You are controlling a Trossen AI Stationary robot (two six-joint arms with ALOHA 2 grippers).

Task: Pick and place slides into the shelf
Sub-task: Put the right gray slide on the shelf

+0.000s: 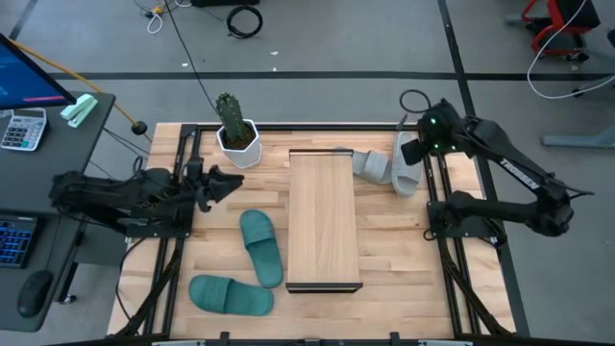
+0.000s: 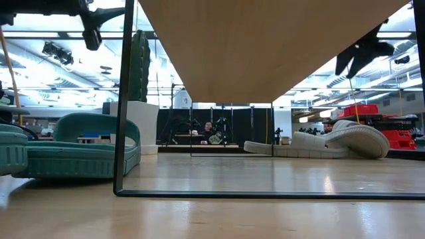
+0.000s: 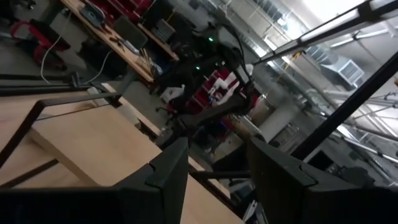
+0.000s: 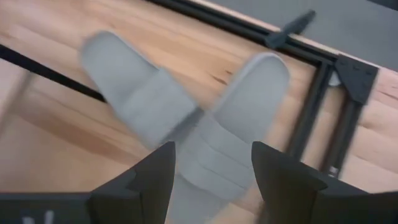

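Observation:
The shelf stands mid-table, its plank top filling the upper part of the low view. Two teal slides lie left of it, one beside its frame and one near the table's near edge. Two grey slides lie overlapped at the shelf's far right corner, one resting across the other. My right gripper hangs open in the air above them. My left gripper is open and raised at the table's left side, pointing toward the shelf.
A potted cactus in a white pot stands at the far edge, left of the shelf. Dark frame rails run along the table's left and right sides. A desk with a keyboard and calculator sits beyond the table's left edge.

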